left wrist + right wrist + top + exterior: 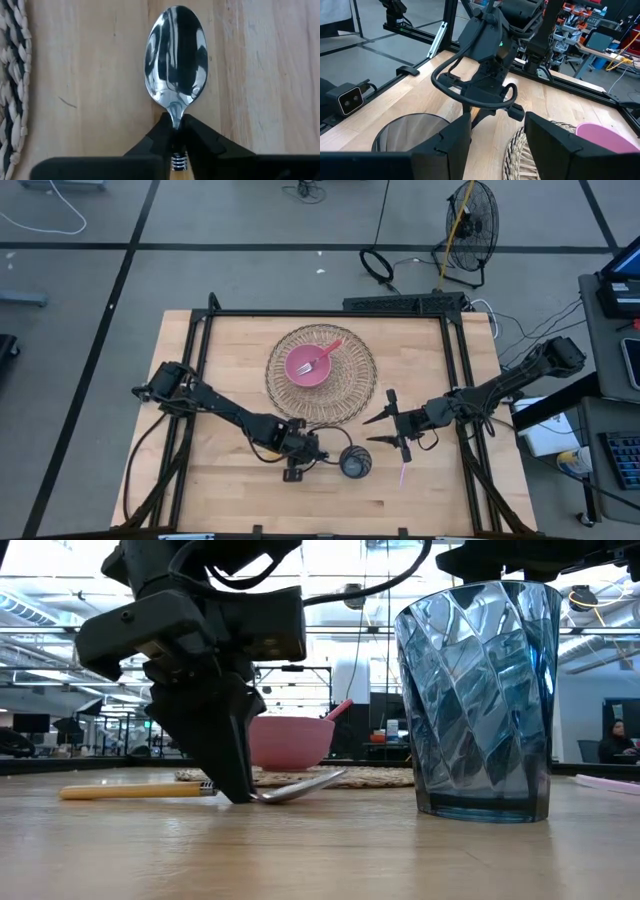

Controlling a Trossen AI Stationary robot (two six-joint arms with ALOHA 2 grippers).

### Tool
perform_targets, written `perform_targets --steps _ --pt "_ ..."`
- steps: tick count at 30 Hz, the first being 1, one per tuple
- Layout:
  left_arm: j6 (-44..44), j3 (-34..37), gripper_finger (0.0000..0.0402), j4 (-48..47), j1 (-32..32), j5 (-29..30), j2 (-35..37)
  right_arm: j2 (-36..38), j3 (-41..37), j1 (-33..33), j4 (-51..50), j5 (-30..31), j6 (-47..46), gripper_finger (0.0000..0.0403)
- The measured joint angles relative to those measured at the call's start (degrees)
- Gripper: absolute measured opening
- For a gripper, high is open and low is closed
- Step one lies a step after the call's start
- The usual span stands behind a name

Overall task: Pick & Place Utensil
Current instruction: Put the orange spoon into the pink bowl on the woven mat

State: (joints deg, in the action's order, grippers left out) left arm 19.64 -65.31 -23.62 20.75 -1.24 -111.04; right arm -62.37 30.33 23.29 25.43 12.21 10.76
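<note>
Spoon (175, 70): lying flat on the table (250, 75); my left gripper (176, 134) has its fingers pinched on the neck, bowl pointing straight ahead of them
Glass (478, 700): upright just beside that gripper; I see no contact
Bowl (312, 364): pink, fork (318, 359) in it — on the woven mat (352, 385) beyond the gripper
Right gripper (392, 427): fingers spread wide, holding nothing — on the glass's far side

A robotics lab or workshop: a pale wooden tabletop (240, 340) in a black metal frame (330, 313) stands on grey concrete floor (200, 220), with a black floor fan (472, 220), loose cables (380, 265) and cluttered equipment shelves (585, 25) around.
</note>
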Motion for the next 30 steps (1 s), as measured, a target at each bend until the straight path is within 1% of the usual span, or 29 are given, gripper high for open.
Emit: perform_targets --steps 6,8,11,13,16,23,30 --pt "1.05 -0.01 0.0129 -1.29 0.13 -1.32 0.0 0.0 0.0 0.0 0.0 0.0 0.0 0.0176" --pt "1.53 -0.03 0.0142 -2.24 0.15 -1.67 0.0 0.0 0.0 0.0 0.02 0.0 -0.01 0.0176" --pt "1.92 -0.03 0.0146 -3.52 0.17 -1.79 0.02 0.0 0.0 -0.09 0.49 0.0 -0.01 0.0176" --pt "1.9 -0.03 0.0138 -3.78 0.17 -1.79 0.02 0.0 0.0 -0.09 1.24 0.02 0.12 0.0176" --pt "1.92 -0.03 0.0115 -4.26 0.17 -1.72 0.02 0.0 0.0 -0.09 1.94 0.01 0.36 0.0176" --pt "1.86 -0.01 0.0041 -5.25 0.28 -0.2 0.04 -0.02 0.0 -0.09 2.21 0.0 0.4 0.0176" --pt "1.9 -0.01 0.0038 -5.49 0.36 2.04 0.04 -0.02 0.0 -0.09 2.19 0.0 0.4 0.0176"
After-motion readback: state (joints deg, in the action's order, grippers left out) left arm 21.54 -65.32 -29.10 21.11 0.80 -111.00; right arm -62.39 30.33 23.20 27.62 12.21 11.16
